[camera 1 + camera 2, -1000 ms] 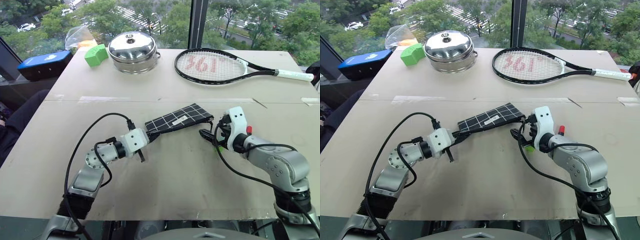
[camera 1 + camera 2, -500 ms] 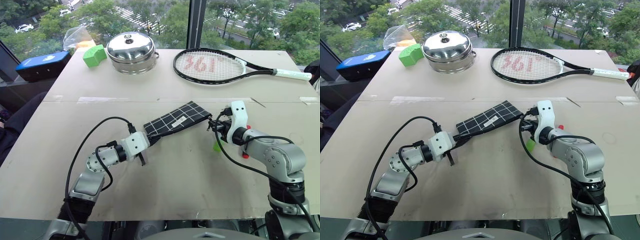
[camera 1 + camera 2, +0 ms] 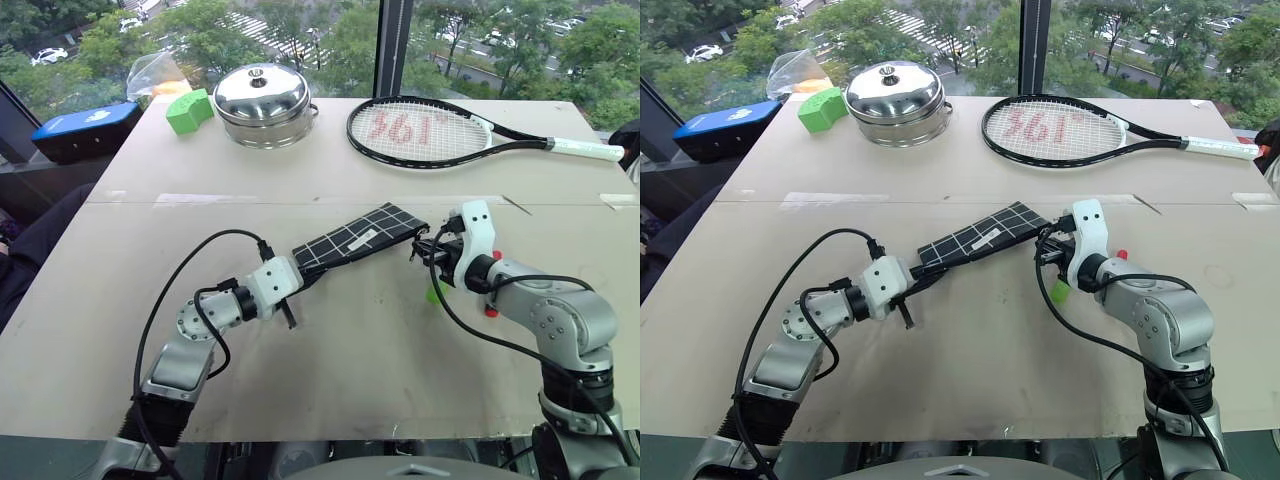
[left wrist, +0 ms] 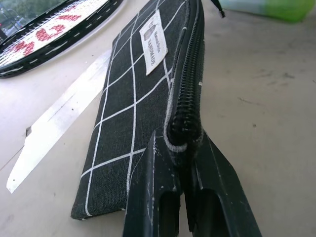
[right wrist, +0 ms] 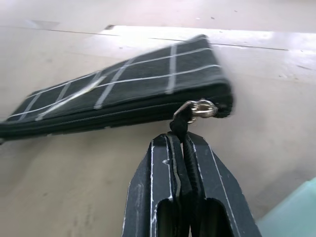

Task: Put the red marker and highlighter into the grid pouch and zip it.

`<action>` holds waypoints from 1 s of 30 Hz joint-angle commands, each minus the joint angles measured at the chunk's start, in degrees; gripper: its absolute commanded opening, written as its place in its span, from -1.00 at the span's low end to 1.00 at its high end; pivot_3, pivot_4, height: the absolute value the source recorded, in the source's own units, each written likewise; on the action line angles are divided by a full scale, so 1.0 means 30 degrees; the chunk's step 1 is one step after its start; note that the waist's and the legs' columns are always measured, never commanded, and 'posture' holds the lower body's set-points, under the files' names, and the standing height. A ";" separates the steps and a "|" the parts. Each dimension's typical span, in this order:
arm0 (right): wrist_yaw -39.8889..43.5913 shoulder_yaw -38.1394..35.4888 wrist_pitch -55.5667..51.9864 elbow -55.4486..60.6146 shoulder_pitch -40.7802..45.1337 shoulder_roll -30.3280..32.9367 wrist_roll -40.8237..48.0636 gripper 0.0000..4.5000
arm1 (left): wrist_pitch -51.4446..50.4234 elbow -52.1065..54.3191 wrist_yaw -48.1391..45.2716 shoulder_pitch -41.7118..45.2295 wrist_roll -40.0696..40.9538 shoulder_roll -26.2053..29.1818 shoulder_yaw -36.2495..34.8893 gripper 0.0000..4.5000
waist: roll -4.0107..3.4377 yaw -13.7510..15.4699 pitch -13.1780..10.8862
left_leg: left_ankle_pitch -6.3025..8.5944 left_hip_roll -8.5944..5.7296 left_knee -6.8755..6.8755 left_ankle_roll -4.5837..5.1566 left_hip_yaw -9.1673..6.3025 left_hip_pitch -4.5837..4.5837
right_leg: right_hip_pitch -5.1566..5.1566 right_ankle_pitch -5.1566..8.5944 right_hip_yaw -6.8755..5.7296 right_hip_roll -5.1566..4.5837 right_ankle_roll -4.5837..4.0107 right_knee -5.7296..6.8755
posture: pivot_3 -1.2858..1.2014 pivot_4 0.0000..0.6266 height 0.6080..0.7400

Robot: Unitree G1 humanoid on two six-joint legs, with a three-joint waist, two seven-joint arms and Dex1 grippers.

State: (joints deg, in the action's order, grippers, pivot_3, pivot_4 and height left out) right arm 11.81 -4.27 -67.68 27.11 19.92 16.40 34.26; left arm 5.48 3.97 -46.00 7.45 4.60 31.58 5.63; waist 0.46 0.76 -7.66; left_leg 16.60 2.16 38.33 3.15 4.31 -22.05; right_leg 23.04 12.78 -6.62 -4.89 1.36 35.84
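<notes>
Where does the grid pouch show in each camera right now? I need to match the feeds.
Left eye view: grid pouch at centre, stretched between both arms.
Right eye view: centre, slightly left.
Left wrist view: runs up the middle, near end pinched in the left tool.
Right wrist view: across the upper half, cord in the right tool.
Shared landmark: the white grid lines.

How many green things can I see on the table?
2: a green block at the far left beside the steel pot, and the highlighter partly hidden under the right gripper. More may be hidden.
</notes>
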 commanded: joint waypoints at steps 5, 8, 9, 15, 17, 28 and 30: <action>0.0513 0.0474 -0.0751 0.1692 0.0085 -0.0187 0.1141 -0.98 | -0.1822 0.1509 -0.0040 0.1421 0.0485 -0.0446 0.0352 -1.00 | 0.0003 -0.0003 0.0002 | 0.0000 -0.0002 0.0002 0.0000 -0.0001 0.0001 | 0.0000 0.0000 0.0006 0.0006 0.0000 0.0000 | 0.03 -0.52 1.00; 0.0576 0.0716 -0.0908 0.1808 0.0127 -0.0295 0.1350 -0.98 | -0.2299 0.1790 -0.0055 0.1641 0.0450 -0.0493 0.0470 -1.00 | 0.0003 -0.0018 0.0002 | -0.0003 -0.0001 0.0000 -0.0005 -0.0003 0.0000 | 0.0000 0.0000 0.0005 0.0014 0.0000 0.0000 | 0.03 -0.52 1.00; 0.0644 0.0826 -0.0990 0.1850 0.0170 -0.0356 0.1492 -0.98 | -0.2477 0.1891 -0.0044 0.1713 0.0433 -0.0527 0.0516 -1.00 | 0.0003 -0.0014 0.0001 | -0.0010 0.0000 0.0000 -0.0017 -0.0003 0.0001 | 0.0000 0.0000 0.0007 0.0015 0.0000 0.0000 | 0.03 -0.52 1.00; 0.1397 0.1158 -0.1502 0.1643 0.0978 -0.0986 0.2689 -0.98 | -0.3308 0.2302 0.0101 0.2147 0.0107 -0.0805 0.0949 -1.00 | 0.0003 -0.0016 0.0001 | -0.0002 -0.0001 0.0003 -0.0002 -0.0004 -0.0002 | 0.0000 0.0000 0.0012 0.0018 0.0000 -0.0001 | 0.03 -0.52 1.00; 0.1651 0.1338 -0.1708 0.1493 0.1368 -0.1039 0.3000 -0.98 | -0.3593 0.2429 0.0173 0.2313 0.0031 -0.0866 0.1065 -1.00 | 0.0005 -0.0006 0.0002 | -0.0002 -0.0002 0.0003 -0.0002 -0.0005 -0.0001 | 0.0000 0.0000 0.0014 0.0020 -0.0001 -0.0002 | 0.03 -0.52 1.00; 0.4416 0.4425 -0.1598 -0.1504 0.3895 -0.1335 0.3301 -0.98 | -0.4391 0.3117 0.0711 0.2595 -0.0550 -0.1360 0.2002 -1.00 | 0.0004 -0.0014 0.0002 | -0.0007 -0.0003 0.0003 -0.0010 -0.0011 -0.0003 | 0.0000 -0.0001 0.0021 0.0038 -0.0004 -0.0002 | 0.03 -0.52 1.00; 0.4788 0.4806 -0.0993 -0.1780 0.4011 -0.0944 0.2816 -0.98 | -0.4351 0.3157 0.0768 0.2532 -0.0534 -0.1408 0.1996 -1.00 | 0.0006 -0.0006 0.0003 | -0.0007 -0.0004 0.0005 -0.0009 -0.0012 -0.0005 | 0.0000 -0.0001 0.0022 0.0037 -0.0004 -0.0002 | 0.03 -0.52 1.00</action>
State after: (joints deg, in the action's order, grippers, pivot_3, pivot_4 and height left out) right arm 23.60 8.50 -72.94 21.15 30.87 13.48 42.40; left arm -8.19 9.74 -44.03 14.78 2.90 27.97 10.91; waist 0.48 0.74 -7.65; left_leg 16.58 2.14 38.35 3.13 4.26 -22.07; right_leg 23.04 12.78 -6.56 -4.78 1.35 35.83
